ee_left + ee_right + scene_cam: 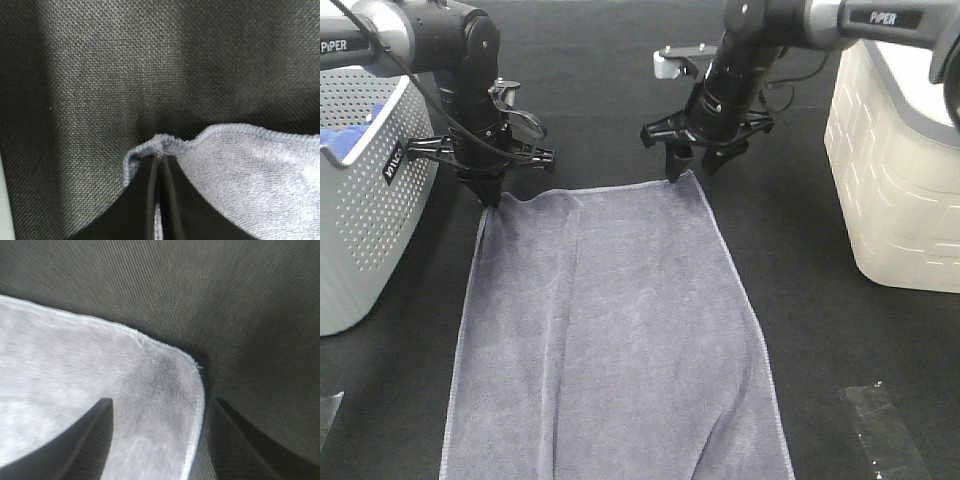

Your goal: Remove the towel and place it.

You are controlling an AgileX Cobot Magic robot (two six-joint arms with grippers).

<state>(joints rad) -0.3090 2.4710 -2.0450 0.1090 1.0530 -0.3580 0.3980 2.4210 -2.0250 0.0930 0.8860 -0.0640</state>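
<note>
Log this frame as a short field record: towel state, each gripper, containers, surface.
towel: slate-grey towel lying spread flat, its far edge at the grippers
left gripper: left gripper shut on the towel's far left corner
right gripper: right gripper open, one finger on each side of the towel's far right corner, not pinching it
containers: grey perforated basket on the left with something blue inside; cream bin on the right
surface: black tabletop

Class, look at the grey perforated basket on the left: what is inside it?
Over the rim of the basket a bit of bright blue cloth shows. The basket's wall and the left arm cover the rest of the inside, so anything else in there cannot be seen.
</note>
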